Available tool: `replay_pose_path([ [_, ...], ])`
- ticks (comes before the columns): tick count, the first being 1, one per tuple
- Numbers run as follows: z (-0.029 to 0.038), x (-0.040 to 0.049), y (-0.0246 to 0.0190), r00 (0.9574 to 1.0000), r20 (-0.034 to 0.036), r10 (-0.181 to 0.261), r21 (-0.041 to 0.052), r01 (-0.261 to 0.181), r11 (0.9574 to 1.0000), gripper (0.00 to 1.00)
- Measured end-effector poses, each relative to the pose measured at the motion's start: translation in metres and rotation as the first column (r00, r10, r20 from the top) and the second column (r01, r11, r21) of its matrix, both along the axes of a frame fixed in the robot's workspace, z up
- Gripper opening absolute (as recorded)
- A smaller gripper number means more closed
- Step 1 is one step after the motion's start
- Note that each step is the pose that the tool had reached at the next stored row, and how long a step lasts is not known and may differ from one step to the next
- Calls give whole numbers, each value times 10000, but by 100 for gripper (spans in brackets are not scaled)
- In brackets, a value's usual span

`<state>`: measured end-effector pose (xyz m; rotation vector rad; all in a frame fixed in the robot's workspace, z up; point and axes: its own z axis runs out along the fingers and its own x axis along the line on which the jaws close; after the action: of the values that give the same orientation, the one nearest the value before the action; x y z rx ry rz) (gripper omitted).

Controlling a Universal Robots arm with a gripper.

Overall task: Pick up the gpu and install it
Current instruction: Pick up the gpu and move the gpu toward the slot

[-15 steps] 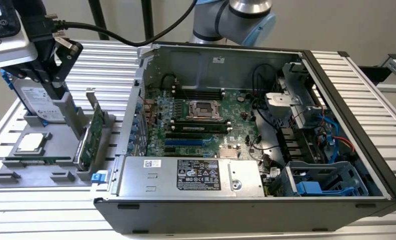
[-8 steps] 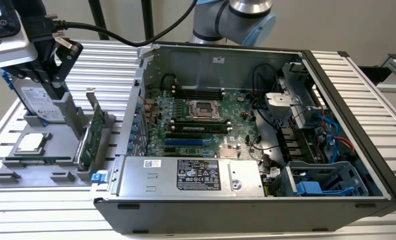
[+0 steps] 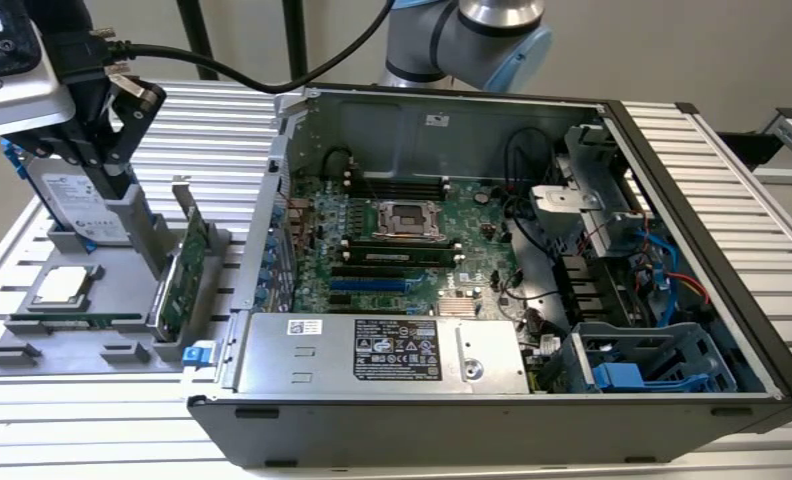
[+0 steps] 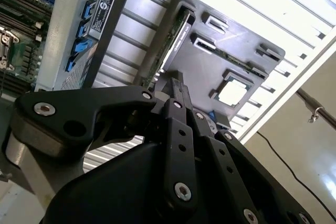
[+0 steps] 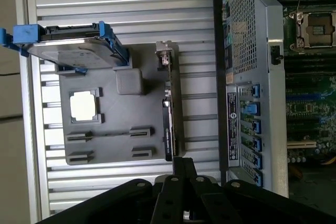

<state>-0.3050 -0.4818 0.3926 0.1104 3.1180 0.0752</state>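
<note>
Standing edgewise in grey tray (image 3: 49, 352): green gpu (image 3: 180, 275), silver bracket (image 5: 164, 52); claw (image 5: 181, 162) closed, empty.

Robotics lab: an opened desktop computer case (image 3: 383, 120) is set on a ribbed aluminium tabletop (image 3: 716, 140), beside a grey fixture tray (image 3: 49, 355) in which loose components are stood. A grey-and-blue robot arm (image 3: 470, 40) is mounted behind, against a plain wall.

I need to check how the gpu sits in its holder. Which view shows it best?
The exterior view: the gpu stands on edge in the gray holder, with its green face partly showing. Both wrist views show it edge-on, as a thin dark strip.
</note>
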Motion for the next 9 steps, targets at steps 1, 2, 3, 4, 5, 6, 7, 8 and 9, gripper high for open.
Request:
replay_pose_path([
  [1, 0, 0, 0, 10000, -1, 0, 0, 0, 10000, 100],
  [2, 0, 0, 0, 10000, 0, 0, 0, 0, 10000, 100],
  [3, 0, 0, 0, 10000, 0, 0, 0, 0, 10000, 100],
  [4, 0, 0, 0, 10000, 0, 0, 0, 0, 10000, 100],
  [5, 0, 0, 0, 10000, 0, 0, 0, 0, 10000, 100],
  [6, 0, 0, -1, 10000, 0, 0, 0, 0, 10000, 100],
  [7, 0, 0, -1, 10000, -2, 0, -1, 0, 10000, 100],
  [8, 0, 0, -1, 10000, -1, 0, -1, 0, 10000, 100],
  [9, -2, 0, -1, 10000, 0, 0, 0, 0, 10000, 100],
])
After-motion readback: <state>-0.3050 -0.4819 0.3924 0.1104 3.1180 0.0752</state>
